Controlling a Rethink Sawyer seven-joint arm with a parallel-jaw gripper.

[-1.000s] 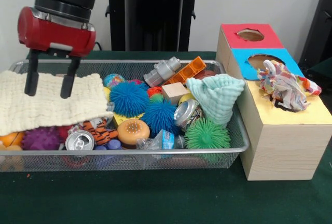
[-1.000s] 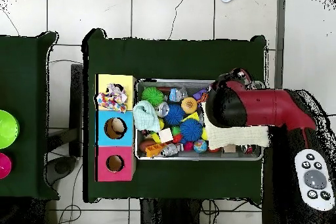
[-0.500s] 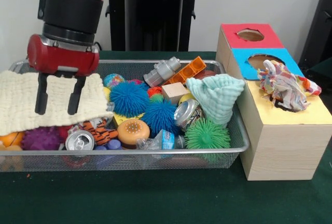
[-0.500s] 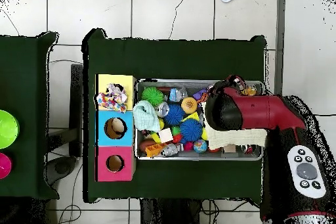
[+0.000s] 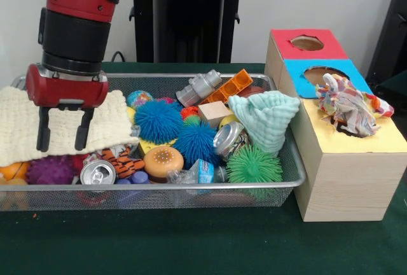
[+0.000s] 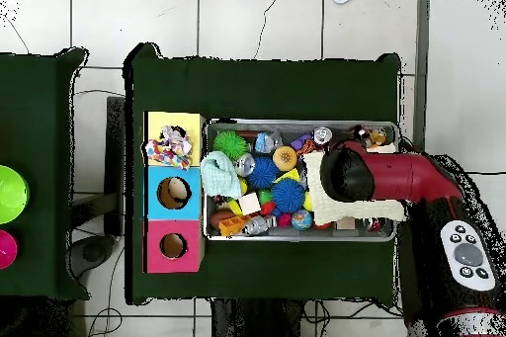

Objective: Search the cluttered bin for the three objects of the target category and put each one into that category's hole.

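Note:
My gripper [image 5: 62, 142] hangs open over the left end of the wire bin [image 5: 159, 189], its two black fingers [image 5: 43, 130] straddling the front part of a cream cloth [image 5: 19, 128] with nothing held between them. A mint cloth [image 5: 267, 119] stands bunched at the bin's right end. A multicoloured cloth [image 5: 346, 103] lies stuffed on the yellow section's hole of the wooden box [image 5: 343, 179]. From overhead the arm's wrist [image 6: 346, 175] hides the gripper above the cream cloth [image 6: 390, 210]; the mint cloth [image 6: 221, 177] and multicoloured cloth [image 6: 174, 145] show near the box.
The bin also holds blue spiky balls [image 5: 159, 121], a green spiky ball [image 5: 254, 165], a drink can [image 5: 98, 173], a tiger toy [image 5: 121, 159], an orange brick [image 5: 229, 87] and a grey toy [image 5: 198, 87]. The red hole [image 5: 307, 42] and blue hole [image 5: 321, 74] are open.
The gripper has come lower over the cream cloth, shifted a little sideways, and stayed open. The arm came down above the bin. The objects have not moved.

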